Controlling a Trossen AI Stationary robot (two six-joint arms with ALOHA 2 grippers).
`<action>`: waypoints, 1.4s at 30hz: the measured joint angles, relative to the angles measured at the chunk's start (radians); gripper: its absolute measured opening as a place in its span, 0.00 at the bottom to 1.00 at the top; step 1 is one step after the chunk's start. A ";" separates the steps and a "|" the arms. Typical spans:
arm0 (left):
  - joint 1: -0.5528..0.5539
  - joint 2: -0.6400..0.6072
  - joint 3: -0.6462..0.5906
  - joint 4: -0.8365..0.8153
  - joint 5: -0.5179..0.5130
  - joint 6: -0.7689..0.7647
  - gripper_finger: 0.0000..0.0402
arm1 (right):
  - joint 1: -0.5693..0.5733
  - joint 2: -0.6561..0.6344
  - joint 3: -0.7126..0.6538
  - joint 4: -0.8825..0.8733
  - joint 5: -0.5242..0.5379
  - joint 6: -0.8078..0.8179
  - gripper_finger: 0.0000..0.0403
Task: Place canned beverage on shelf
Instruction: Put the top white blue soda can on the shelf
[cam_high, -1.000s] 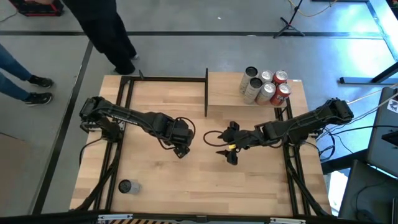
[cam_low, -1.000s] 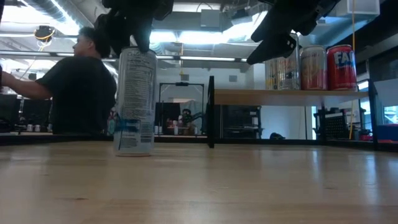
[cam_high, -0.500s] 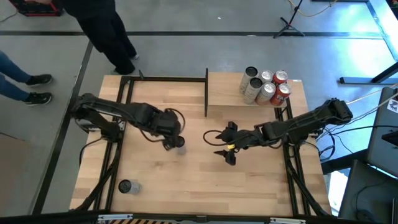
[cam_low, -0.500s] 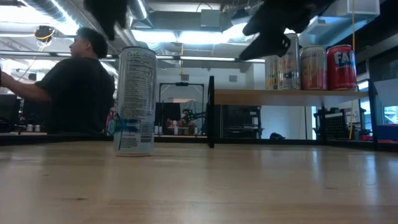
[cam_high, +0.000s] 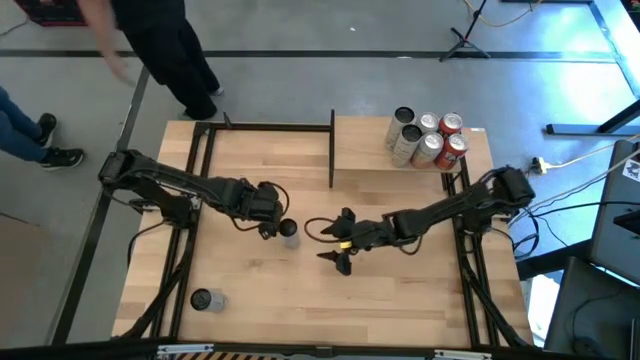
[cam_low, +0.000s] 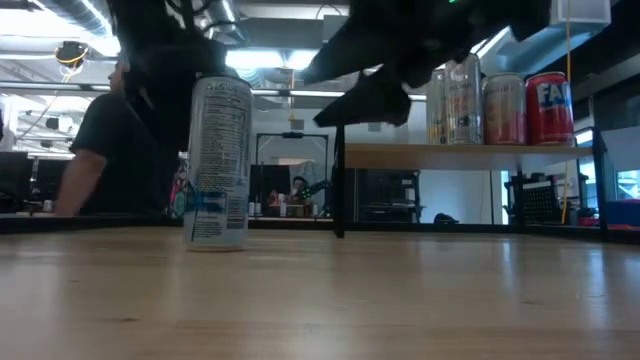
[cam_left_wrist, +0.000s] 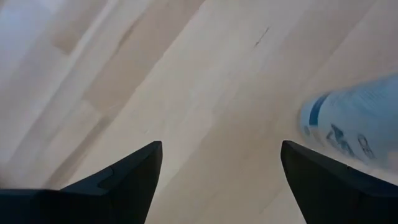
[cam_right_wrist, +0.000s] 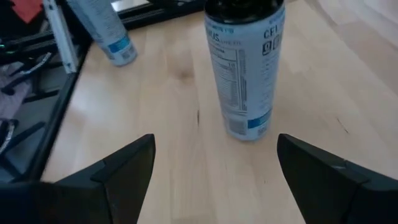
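A tall white-and-blue beverage can (cam_high: 288, 229) (cam_low: 218, 160) (cam_right_wrist: 244, 68) stands upright on its base in the middle of the tabletop. My left gripper (cam_high: 270, 226) (cam_left_wrist: 221, 149) is open just to the can's left, tilted down at bare wood, with the can (cam_left_wrist: 357, 127) off to one side. My right gripper (cam_high: 338, 240) (cam_right_wrist: 216, 140) is open to the can's right, facing it from a short distance. The shelf (cam_high: 365, 150) (cam_low: 470, 155) is at the far right, carrying several cans (cam_high: 428, 138).
A second white-and-blue can (cam_high: 203, 299) (cam_right_wrist: 102, 25) stands near the table's front left corner. Black metal posts (cam_high: 332, 150) edge the shelf and frame rails run along both table sides. People (cam_high: 165, 45) stand beyond the far left corner.
My left gripper, which stood over the can's top, has drawn back toward the table's left and sunk, leaving the can standing where it was. My right gripper has gone toward the table's left, nearer the can, and has come lower.
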 joint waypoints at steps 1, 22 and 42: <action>0.000 0.001 -0.025 0.043 0.000 0.000 0.79 | -0.001 0.021 0.013 -0.001 0.006 0.001 0.81; -0.096 0.000 -0.091 0.276 0.028 0.097 0.79 | -0.031 0.210 0.210 -0.056 0.192 0.015 0.81; -0.190 -0.010 -0.091 0.468 0.165 0.157 0.79 | -0.053 0.198 0.210 -0.130 0.139 -0.057 0.81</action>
